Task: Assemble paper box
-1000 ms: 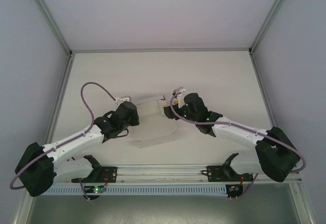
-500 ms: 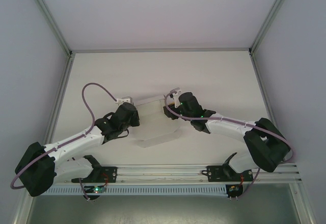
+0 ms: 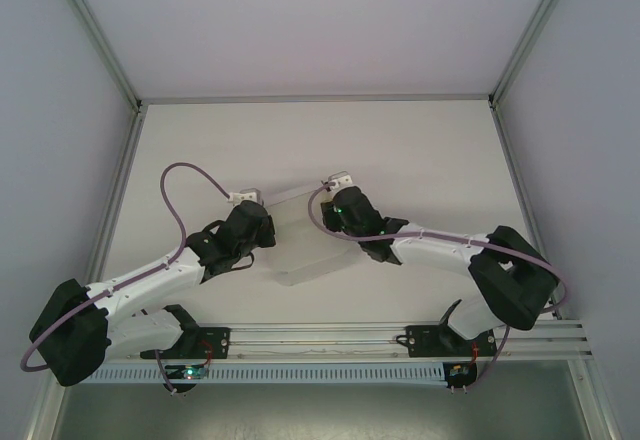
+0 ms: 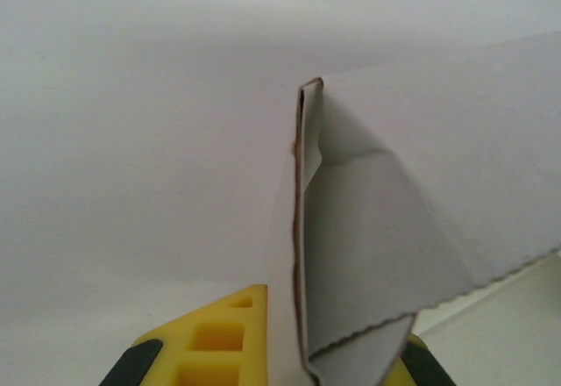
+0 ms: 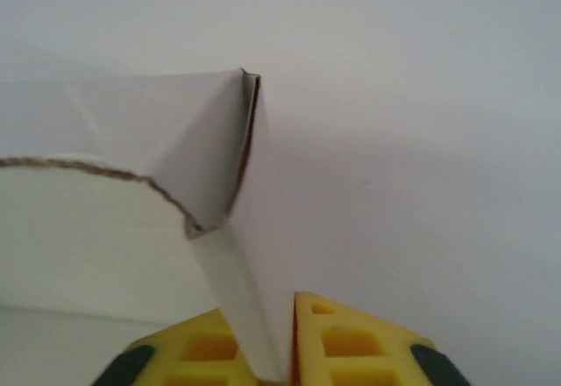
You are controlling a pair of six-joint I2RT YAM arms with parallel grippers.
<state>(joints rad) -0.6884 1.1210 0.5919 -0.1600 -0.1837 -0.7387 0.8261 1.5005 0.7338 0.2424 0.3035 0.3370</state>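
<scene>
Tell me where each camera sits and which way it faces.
Top external: above and behind the robot, looking down on the white table; both arms and the thin white card paper box between them show.
Left wrist: behind the left gripper, looking forward; its yellow fingers pinch a card edge.
Right wrist: likewise behind the right gripper, pinching another edge.
Shared: every view sees that box.

No text, label, brand, number or sign can be read on anything here.
</scene>
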